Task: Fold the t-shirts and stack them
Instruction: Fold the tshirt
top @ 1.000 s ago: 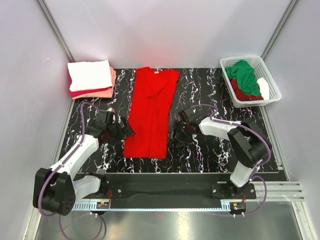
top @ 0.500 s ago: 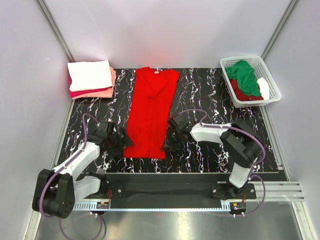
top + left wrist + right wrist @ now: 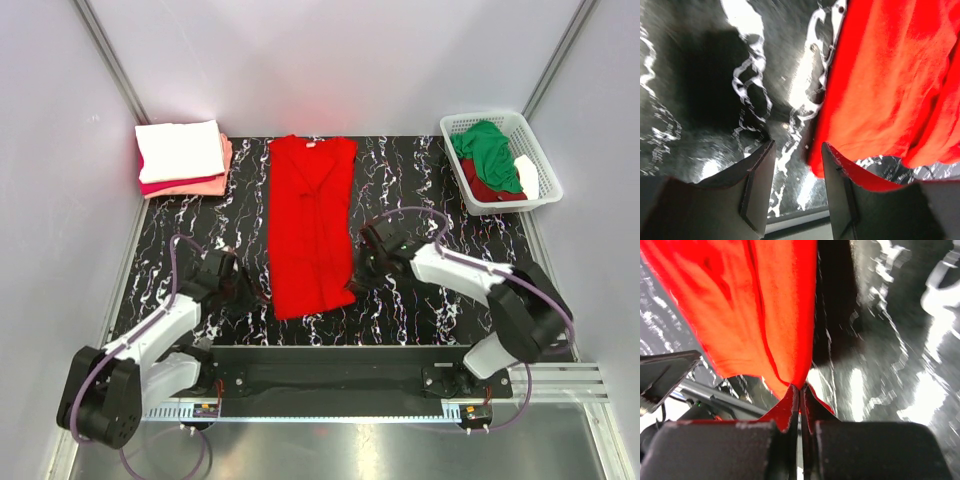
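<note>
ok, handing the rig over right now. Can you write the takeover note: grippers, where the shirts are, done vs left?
Left gripper: open, nothing held, right beside the near left hem corner of the red t-shirt.
Right gripper: shut on the shirt's near right hem corner.
Red t-shirt: mid-table, sides folded in to a long strip, collar at the far end.
Done: folded stack at the far left corner, white on top, crimson and salmon pink beneath.
Left: finish folding and stack the red one, then the green t-shirt and dark red t-shirt in the basket. The white piece there is unclear.
</note>
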You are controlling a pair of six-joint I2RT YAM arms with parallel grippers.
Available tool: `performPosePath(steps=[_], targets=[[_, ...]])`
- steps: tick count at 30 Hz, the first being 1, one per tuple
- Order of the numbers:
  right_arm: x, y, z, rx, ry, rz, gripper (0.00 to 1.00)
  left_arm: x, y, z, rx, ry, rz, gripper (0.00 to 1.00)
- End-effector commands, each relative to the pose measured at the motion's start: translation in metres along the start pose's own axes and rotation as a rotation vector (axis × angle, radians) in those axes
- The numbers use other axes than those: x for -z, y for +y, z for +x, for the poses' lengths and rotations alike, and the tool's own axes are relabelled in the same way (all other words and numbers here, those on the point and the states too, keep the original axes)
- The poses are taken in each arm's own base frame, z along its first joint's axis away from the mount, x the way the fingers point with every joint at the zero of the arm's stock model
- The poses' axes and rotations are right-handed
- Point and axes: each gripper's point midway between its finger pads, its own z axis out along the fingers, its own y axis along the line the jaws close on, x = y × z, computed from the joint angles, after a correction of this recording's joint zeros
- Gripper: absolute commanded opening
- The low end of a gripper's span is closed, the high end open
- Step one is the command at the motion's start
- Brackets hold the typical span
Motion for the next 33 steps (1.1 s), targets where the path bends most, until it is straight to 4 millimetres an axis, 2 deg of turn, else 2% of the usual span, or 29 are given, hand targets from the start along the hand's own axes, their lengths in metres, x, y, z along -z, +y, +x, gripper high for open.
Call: performPosePath(steps=[1, 2, 5, 6, 7, 8, 9, 10, 12, 16, 33], targets=[[0.026, -0.022, 0.003, 0.031, -0.041, 0.063, 0.00, 0.007, -0.011, 0.009, 0.001, 0.008, 0.053, 0.47], [0.033, -0.021, 0.005, 0.033, -0.046, 0.053, 0.00, 0.009, -0.013, 0.009, -0.001, 0.002, 0.066, 0.48], [0.037, -0.036, 0.018, 0.008, -0.027, 0.072, 0.00, 0.013, -0.014, 0.017, -0.001, 0.010, 0.075, 0.55], [0.036, -0.047, 0.026, -0.011, -0.010, 0.087, 0.00, 0.014, -0.014, 0.018, 0.002, 0.012, 0.078, 0.62], [0.036, -0.049, 0.029, -0.015, -0.005, 0.085, 0.08, 0.014, -0.014, 0.020, -0.002, 0.015, 0.078, 0.66], [0.036, -0.055, 0.037, -0.016, 0.019, 0.082, 0.43, 0.014, -0.014, 0.021, -0.005, 0.012, 0.080, 0.69], [0.036, -0.056, 0.040, -0.013, 0.028, 0.080, 0.56, 0.014, -0.015, 0.023, -0.011, 0.016, 0.082, 0.73], [0.038, -0.062, 0.043, -0.012, 0.032, 0.101, 0.67, 0.014, -0.015, 0.024, -0.015, 0.020, 0.084, 0.74], [0.041, -0.070, 0.045, -0.002, 0.026, 0.128, 0.77, 0.012, -0.018, 0.028, -0.021, 0.028, 0.097, 0.75], [0.042, -0.081, 0.049, -0.007, 0.019, 0.146, 0.77, 0.007, -0.027, 0.037, -0.032, 0.057, 0.127, 0.73], [0.024, -0.086, 0.050, 0.035, 0.067, 0.197, 0.48, -0.007, -0.043, 0.073, -0.052, 0.114, 0.139, 0.61]])
